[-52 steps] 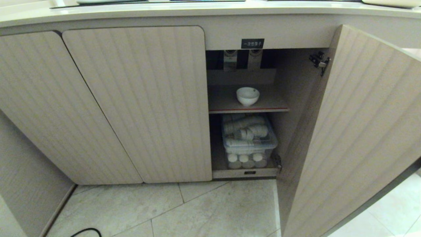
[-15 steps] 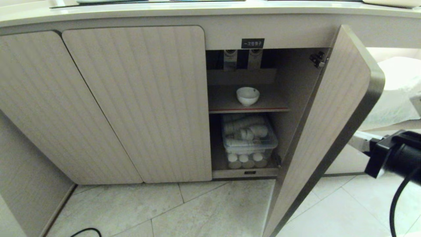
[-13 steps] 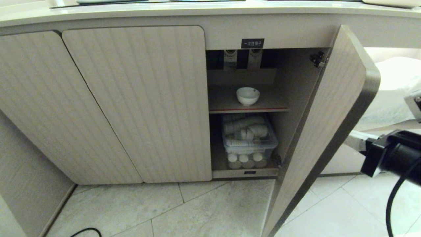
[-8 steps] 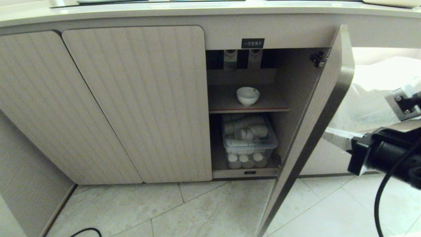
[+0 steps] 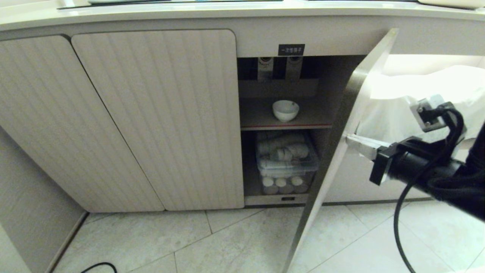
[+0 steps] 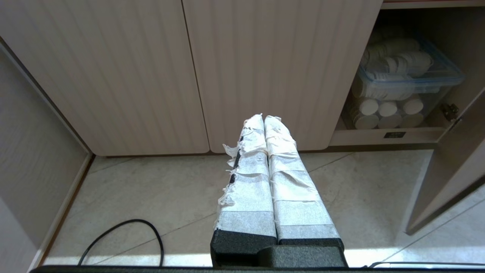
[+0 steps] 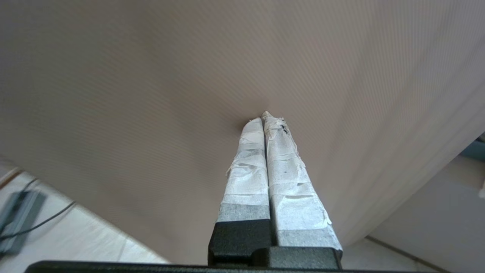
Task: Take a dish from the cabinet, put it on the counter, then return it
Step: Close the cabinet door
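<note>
Bowl (image 5: 285, 110) sits upright on the upper, red-edged shelf (image 5: 303, 121) of the open cabinet (image 5: 159, 113), mouth up, foot down; being round, it has no long axis to speak of. Nothing touches it. Below it, a clear plastic bin (image 5: 286, 161) holds stacked white cups lying on their sides.

The right arm reaches in level from the right side of the head view, its black forearm trailing a cable, and the right gripper (image 5: 350, 139) has its taped fingers (image 7: 265, 159) pressed together, empty, with the tips against the outer ribbed face of the open door (image 5: 341, 144). The door stands nearly edge-on to the head camera, between the gripper and the bowl.

The right wrist view shows what the head view cannot: the fingertips touching the door's face, which fills that picture. The left wrist view shows the left gripper (image 6: 264, 120), clenched on nothing and held low above the tiled floor (image 6: 151, 197), facing the closed doors, with the bin to one side; this gripper is outside the head view. The counter (image 5: 227, 11) runs along the top.
</note>
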